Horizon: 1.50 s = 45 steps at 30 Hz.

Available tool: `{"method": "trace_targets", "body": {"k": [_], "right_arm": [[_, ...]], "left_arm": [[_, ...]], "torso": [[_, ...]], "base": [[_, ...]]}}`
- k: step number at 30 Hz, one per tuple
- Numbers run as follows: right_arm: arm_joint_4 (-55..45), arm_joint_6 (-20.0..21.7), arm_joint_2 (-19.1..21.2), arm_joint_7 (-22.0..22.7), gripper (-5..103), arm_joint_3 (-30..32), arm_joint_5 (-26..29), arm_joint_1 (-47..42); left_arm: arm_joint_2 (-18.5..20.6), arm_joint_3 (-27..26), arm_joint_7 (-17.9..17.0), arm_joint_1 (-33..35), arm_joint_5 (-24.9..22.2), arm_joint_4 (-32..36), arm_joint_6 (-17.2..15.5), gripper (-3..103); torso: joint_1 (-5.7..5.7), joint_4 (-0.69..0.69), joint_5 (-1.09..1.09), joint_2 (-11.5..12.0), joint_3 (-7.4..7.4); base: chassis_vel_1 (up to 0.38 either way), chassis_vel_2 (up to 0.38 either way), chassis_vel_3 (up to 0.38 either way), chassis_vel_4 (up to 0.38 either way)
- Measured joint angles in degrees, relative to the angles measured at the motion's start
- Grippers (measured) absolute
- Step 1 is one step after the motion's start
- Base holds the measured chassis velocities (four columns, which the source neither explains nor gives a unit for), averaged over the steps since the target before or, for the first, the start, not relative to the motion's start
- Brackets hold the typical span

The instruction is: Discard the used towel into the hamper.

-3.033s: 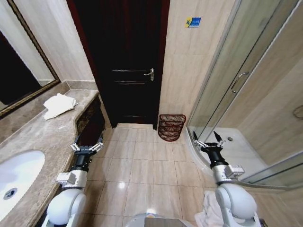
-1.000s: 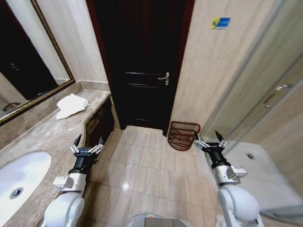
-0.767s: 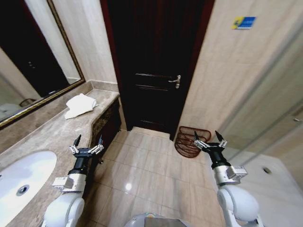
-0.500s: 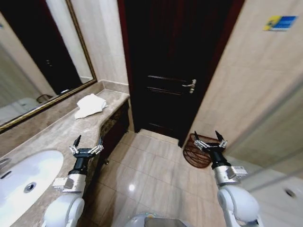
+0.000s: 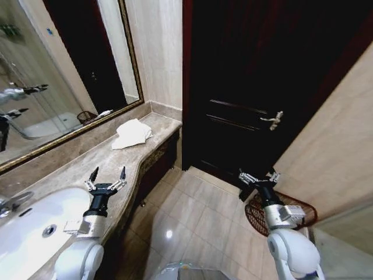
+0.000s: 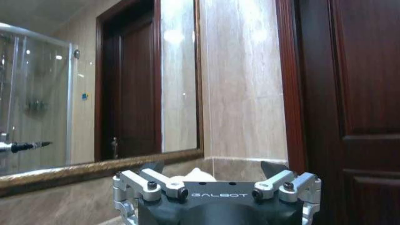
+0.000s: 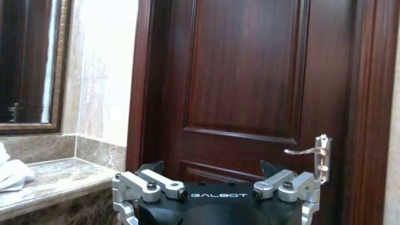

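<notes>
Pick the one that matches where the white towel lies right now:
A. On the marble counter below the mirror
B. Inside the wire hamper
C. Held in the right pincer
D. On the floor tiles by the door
A: the head view shows the towel lying crumpled on the marble counter under the mirror, while the hamper stands on the floor across the room and both pincers are empty.
</notes>
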<state>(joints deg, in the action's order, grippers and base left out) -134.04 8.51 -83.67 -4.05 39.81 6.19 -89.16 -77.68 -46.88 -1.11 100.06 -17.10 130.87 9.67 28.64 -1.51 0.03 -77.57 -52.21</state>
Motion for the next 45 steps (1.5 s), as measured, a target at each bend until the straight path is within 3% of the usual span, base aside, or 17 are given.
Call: {"method": "trace_targets", "body": {"k": [13, 24, 29, 32, 37, 45], "right_arm": [[0.2, -0.9, 0.1, -1.0, 100, -0.1, -0.2, 0.0], [1.1, -0.8, 0.0, 1.1, 100, -0.3, 0.0, 0.6], [1.4, -0.7, 0.5, 1.2, 100, 0.0, 0.0, 0.8], [1.7, -0.6, 0.7, 1.3, 100, 0.1, 0.0, 1.1], [2.5, -0.6, 0.7, 1.2, 100, 0.0, -0.2, 1.4], [4.0, -0.9, 0.8, -0.6, 100, -0.8, -0.8, 3.1]], "left_arm": [[-0.6, 0.0, -1.9, -0.2, 0.6, -0.4, 0.3, 100], [0.8, -0.4, -2.9, -0.8, -0.4, 1.7, -6.7, 100], [2.4, -0.4, -3.4, -2.0, -1.9, 2.5, -11.5, 100], [3.9, -0.2, -6.0, -4.1, -3.2, 2.6, -15.4, 100], [6.0, 0.0, -8.7, -6.1, -4.4, 1.6, -17.2, 100], [6.9, -0.5, -10.0, -6.2, -5.3, 0.6, -17.1, 100]], "torso": [[0.02, 0.00, -0.04, 0.0, -0.01], [-0.01, -0.01, -0.03, 0.0, 0.00], [0.01, -0.01, -0.03, 0.0, -0.01], [0.01, -0.01, -0.04, 0.0, -0.01], [0.01, 0.00, -0.04, 0.0, -0.01], [0.01, -0.01, -0.04, 0.0, -0.01]], "base": [[-0.107, 0.107, 0.102, -0.101], [0.015, -0.008, -0.009, 0.007], [0.000, 0.000, 0.000, 0.000], [0.000, 0.000, 0.000, 0.000], [0.000, 0.000, 0.000, 0.000], [0.000, 0.000, 0.000, 0.000]]}}
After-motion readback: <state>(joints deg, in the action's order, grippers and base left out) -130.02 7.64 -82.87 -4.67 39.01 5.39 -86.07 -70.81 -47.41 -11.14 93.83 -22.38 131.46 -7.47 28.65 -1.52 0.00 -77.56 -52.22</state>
